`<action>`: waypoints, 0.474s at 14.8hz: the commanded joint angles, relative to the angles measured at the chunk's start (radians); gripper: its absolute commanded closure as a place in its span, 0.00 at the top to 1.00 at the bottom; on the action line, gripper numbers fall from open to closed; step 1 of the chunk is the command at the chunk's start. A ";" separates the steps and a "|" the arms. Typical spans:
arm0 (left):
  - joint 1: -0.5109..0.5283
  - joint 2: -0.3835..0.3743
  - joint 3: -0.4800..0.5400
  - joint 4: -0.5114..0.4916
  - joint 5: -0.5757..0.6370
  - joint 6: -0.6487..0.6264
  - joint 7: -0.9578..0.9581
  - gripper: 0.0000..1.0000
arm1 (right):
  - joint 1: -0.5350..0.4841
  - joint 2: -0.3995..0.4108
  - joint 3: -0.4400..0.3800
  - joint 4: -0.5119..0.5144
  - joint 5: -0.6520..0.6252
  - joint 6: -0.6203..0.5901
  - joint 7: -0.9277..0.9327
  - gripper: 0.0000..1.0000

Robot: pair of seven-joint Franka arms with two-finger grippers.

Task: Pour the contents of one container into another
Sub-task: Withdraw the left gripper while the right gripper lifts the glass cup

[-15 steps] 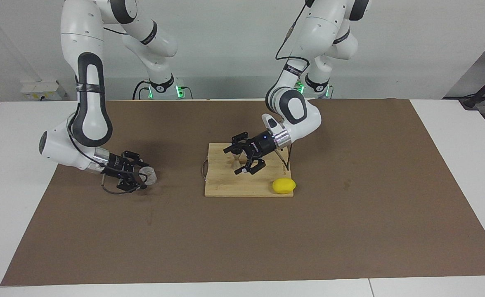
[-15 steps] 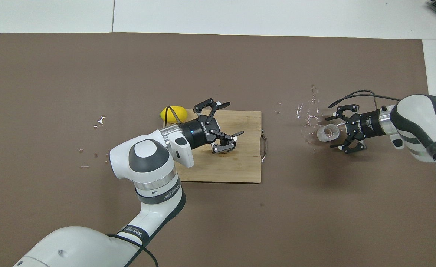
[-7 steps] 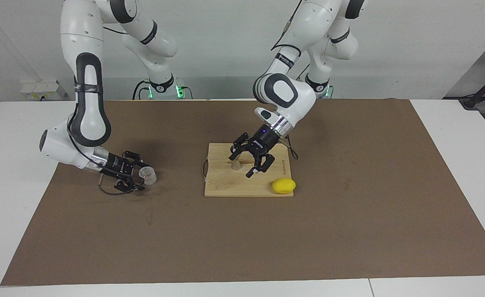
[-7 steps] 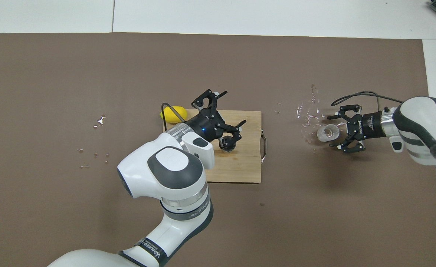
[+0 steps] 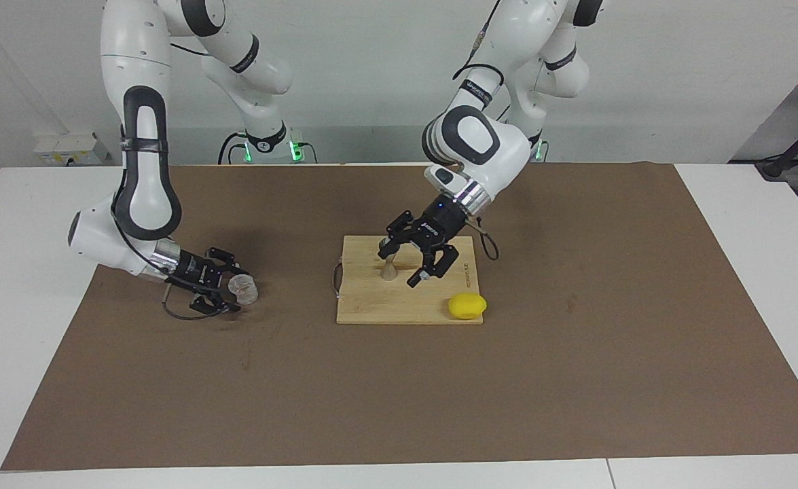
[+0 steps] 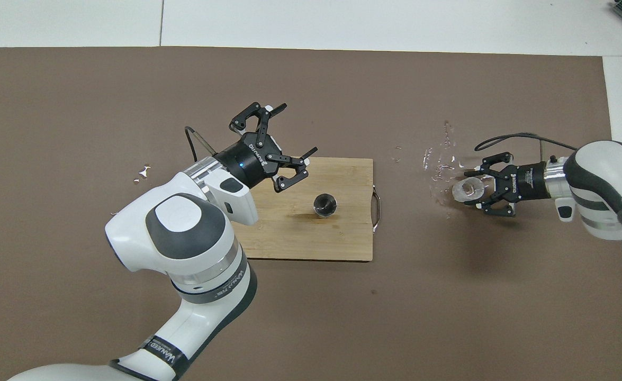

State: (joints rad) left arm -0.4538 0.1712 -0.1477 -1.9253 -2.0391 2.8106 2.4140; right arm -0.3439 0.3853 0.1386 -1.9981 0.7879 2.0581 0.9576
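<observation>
The clear glass cup [image 5: 244, 290] stands upright on the brown mat toward the right arm's end; it also shows in the overhead view [image 6: 467, 191]. My right gripper [image 5: 238, 293] [image 6: 472, 189] is low at the mat with its fingers on either side of the cup, closing on it. The metal jigger [image 5: 389, 269] [image 6: 324, 204] stands upright and free on the wooden board [image 5: 371, 307] [image 6: 342, 241]. My left gripper [image 5: 399, 267] [image 6: 296, 128] is open and empty, raised over the board just beside the jigger and clear of it.
A yellow lemon [image 5: 467, 305] lies at the board's corner farthest from the robots; the left arm hides it in the overhead view. Spilled drops [image 6: 440, 169] glisten on the mat beside the cup, and a few more [image 6: 142, 172] lie toward the left arm's end.
The left gripper lifted away from the jigger. The right gripper began to close on the cup.
</observation>
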 commanded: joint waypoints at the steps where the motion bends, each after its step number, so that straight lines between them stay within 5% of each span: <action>1: 0.082 -0.103 -0.001 -0.141 0.017 -0.136 -0.023 1.00 | -0.017 -0.045 0.010 -0.033 0.031 -0.015 0.033 0.00; 7: 0.271 -0.208 0.004 -0.307 0.215 -0.377 -0.023 1.00 | 0.058 -0.124 0.009 -0.021 0.018 -0.006 0.117 0.00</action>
State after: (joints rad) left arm -0.2363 0.0308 -0.1397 -2.1501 -1.8911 2.5052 2.4089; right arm -0.3229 0.3220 0.1458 -1.9981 0.7907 2.0470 1.0263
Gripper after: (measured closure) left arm 0.000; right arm 0.498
